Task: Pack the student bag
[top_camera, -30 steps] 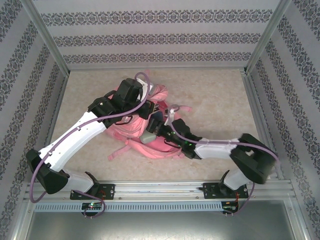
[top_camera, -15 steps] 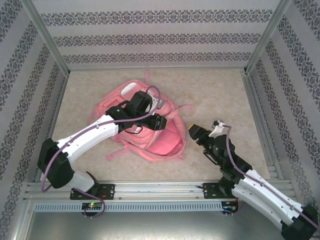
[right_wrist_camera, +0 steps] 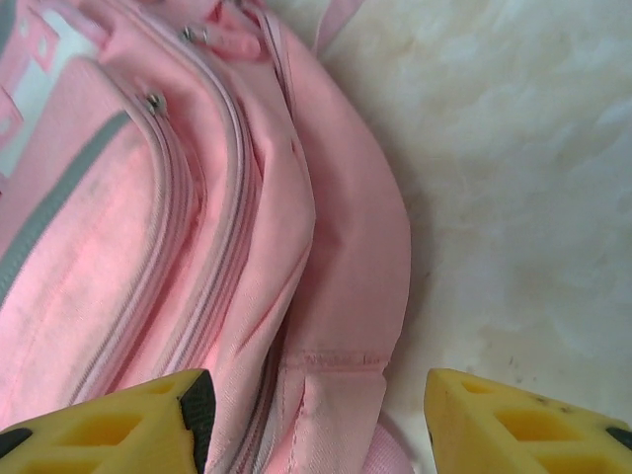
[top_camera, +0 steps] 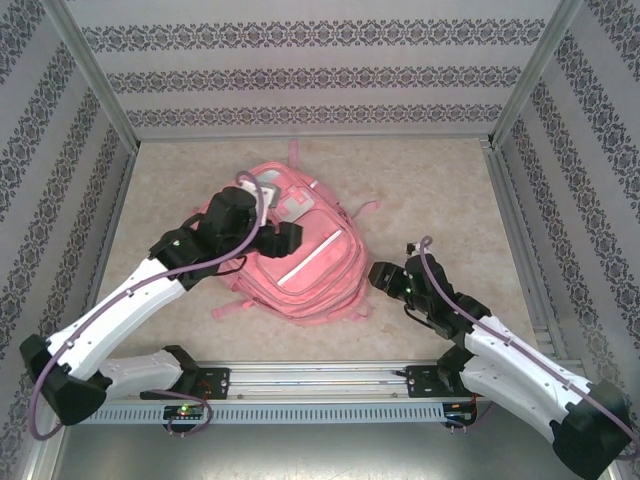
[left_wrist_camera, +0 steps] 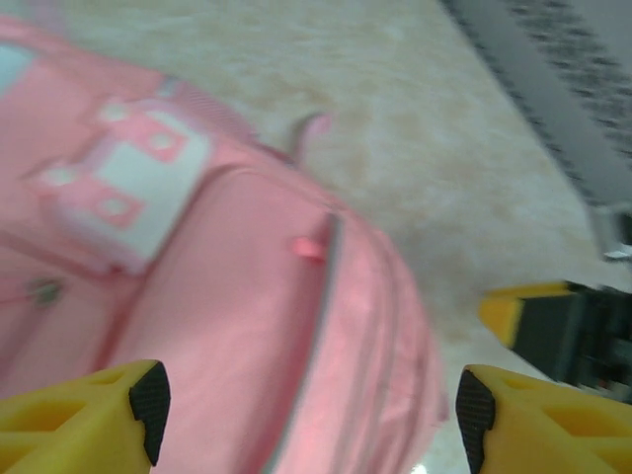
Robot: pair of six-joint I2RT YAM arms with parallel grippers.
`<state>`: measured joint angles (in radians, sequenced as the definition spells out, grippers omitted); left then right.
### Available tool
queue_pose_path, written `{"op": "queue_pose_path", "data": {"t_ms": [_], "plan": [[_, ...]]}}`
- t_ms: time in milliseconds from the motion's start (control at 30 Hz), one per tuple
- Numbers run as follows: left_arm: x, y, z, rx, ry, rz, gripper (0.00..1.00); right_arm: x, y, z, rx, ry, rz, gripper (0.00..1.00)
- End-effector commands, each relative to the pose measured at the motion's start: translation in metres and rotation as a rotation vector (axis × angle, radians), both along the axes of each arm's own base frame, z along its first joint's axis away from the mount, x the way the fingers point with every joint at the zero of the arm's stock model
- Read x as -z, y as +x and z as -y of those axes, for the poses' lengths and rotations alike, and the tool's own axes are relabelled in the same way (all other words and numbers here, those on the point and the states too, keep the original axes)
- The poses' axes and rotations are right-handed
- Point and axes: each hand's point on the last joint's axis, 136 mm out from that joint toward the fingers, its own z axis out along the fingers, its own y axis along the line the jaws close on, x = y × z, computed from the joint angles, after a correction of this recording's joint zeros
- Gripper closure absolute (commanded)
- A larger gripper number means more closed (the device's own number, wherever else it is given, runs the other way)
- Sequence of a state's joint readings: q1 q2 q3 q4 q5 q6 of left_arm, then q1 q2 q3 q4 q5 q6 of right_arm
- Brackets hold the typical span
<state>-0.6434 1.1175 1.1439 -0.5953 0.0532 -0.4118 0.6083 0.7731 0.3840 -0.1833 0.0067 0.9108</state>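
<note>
- Student bag (top_camera: 305, 255): flat on the table (top_camera: 430, 190), front up, mid-surface, slightly left of centre.
- Left gripper (left_wrist_camera: 311, 420): released, jaws wide apart above the front pocket, nothing held.
- Right gripper (right_wrist_camera: 316, 420): released too, jaws apart over the bag's near right edge, nothing pinched.
- Likely risk: closing on loose cloth instead of a zipper pull (right_wrist_camera: 153, 101), then dragging the whole bag across the top; cause, soft fabric bunching under hard fingers.
- Likely risk: slipping off those pulls; cause, small, shiny metal.
- Possible risk: snagging the stray strap (top_camera: 235, 303) at the near left, or knocking one gripper against the other, both working close to the same bag.
- Bag material: soft pink woven cloth, puffy, rounded corners, creased seams; pale reflective stripe (top_camera: 310, 258) slanting across the pocket; white patch (left_wrist_camera: 118, 183) with pink squares.
- Table: pale, mottled, stone-like, matte.
- Fingertips (left_wrist_camera: 89, 415): yellow, blocky, with black pads (left_wrist_camera: 148, 405).
</note>
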Motion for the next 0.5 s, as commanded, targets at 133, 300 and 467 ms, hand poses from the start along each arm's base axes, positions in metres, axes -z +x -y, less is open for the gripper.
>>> {"op": "queue_pose_path", "data": {"t_ms": [133, 300, 467], "plan": [[0.078, -0.001, -0.112, -0.522, 0.075, -0.256, 0.26, 0.006, -0.02, -0.032, -0.094, 0.04, -0.116, 0.42], [0.1, -0.009, -0.138, -0.694, 0.042, -0.379, 0.37, 0.017, -0.026, -0.036, -0.086, 0.047, -0.145, 0.43], [0.115, -0.012, -0.129, -0.72, -0.165, -0.424, 0.45, 0.019, -0.024, -0.035, -0.053, 0.1, -0.136, 0.43]]}}
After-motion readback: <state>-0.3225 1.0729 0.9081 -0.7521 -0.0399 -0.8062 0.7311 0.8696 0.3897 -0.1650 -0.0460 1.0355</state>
